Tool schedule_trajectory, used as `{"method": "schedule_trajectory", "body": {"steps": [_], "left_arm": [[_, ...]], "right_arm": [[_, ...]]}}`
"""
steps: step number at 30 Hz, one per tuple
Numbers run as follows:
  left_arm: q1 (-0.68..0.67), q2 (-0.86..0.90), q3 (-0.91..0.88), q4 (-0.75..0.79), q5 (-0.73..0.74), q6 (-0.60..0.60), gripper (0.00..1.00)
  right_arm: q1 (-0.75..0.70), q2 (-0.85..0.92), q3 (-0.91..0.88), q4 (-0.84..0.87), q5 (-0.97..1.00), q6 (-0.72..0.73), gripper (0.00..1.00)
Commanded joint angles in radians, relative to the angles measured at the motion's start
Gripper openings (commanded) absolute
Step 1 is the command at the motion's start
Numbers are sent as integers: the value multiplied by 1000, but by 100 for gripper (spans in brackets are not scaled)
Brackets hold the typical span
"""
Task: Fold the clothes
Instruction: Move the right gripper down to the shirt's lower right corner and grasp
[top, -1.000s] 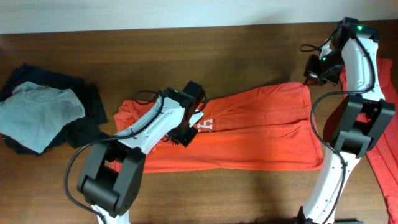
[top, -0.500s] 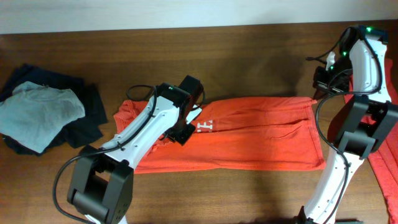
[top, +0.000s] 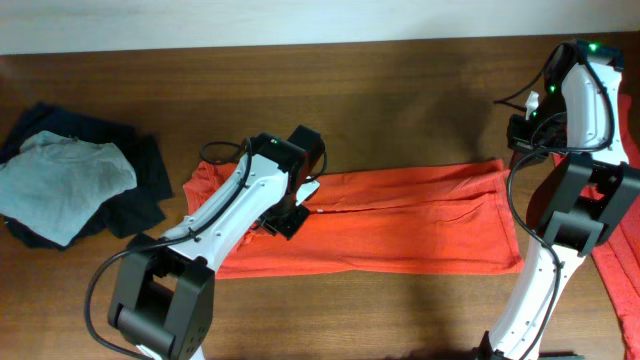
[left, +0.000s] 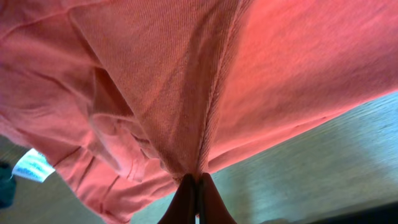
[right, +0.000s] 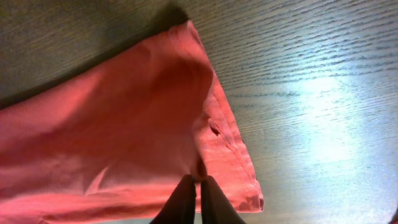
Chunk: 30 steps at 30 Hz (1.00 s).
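Orange-red cotton T-shirt (top: 400, 225) lay in a long strip, left jaws and right jaws both pinching it. Left wrist cam caught its small white tag (left: 32, 166), left of those jaws.

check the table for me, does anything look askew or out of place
The orange-red T-shirt is not lying flat: its left end is bunched and wrinkled where the left gripper pinches a fold, and its far edge runs slightly slanted. Nothing looks torn or spilled.
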Motion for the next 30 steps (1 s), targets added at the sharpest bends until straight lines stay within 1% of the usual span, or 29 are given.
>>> {"method": "schedule_trajectory", "body": {"steps": [1, 5, 6, 7, 14, 15, 16, 17, 19, 20, 22, 23, 25, 26, 28, 30], "left_arm": [[17, -19, 14, -21, -42, -18, 0], [48, -19, 14, -66, -32, -18, 0], [55, -19, 14, -72, -16, -18, 0], [56, -19, 14, -75, -6, -18, 0], [59, -19, 14, -82, 10, -17, 0], [59, -19, 14, -82, 10, -17, 0], [58, -19, 14, -82, 10, -17, 0], [59, -19, 14, -81, 10, -17, 0], [59, -19, 14, -72, 10, -17, 0], [59, -19, 14, -66, 10, -17, 0], [59, -19, 14, -56, 10, -17, 0], [59, -19, 14, -53, 10, -17, 0], [59, -19, 14, -46, 10, -17, 0], [59, -19, 14, -41, 10, -17, 0], [59, -19, 14, -38, 10, -17, 0], [59, -19, 14, -40, 9, -17, 1]], "right_arm": [[3, -43, 16, -5, 27, -8, 9], [3, -43, 16, -5, 27, -19, 8], [3, -43, 16, -5, 27, -18, 5], [3, -43, 16, -5, 27, -18, 4], [3, -43, 15, -5, 26, -18, 4], [3, -43, 15, 0, 23, -18, 5], [3, -43, 15, 17, 0, -18, 13], [3, -43, 15, 45, -63, -24, 21], [0, -43, 15, 89, -229, -92, 35], [0, -43, 16, 104, -264, -102, 42], [0, -43, 16, 114, -240, -42, 42], [1, -43, 18, 118, -232, -36, 42], [1, -43, 35, 145, -247, -51, 42], [0, -46, 56, 142, -286, -59, 41], [-2, -58, 103, 115, -340, -89, 42], [-4, -96, 171, 62, -312, -90, 43]]}}
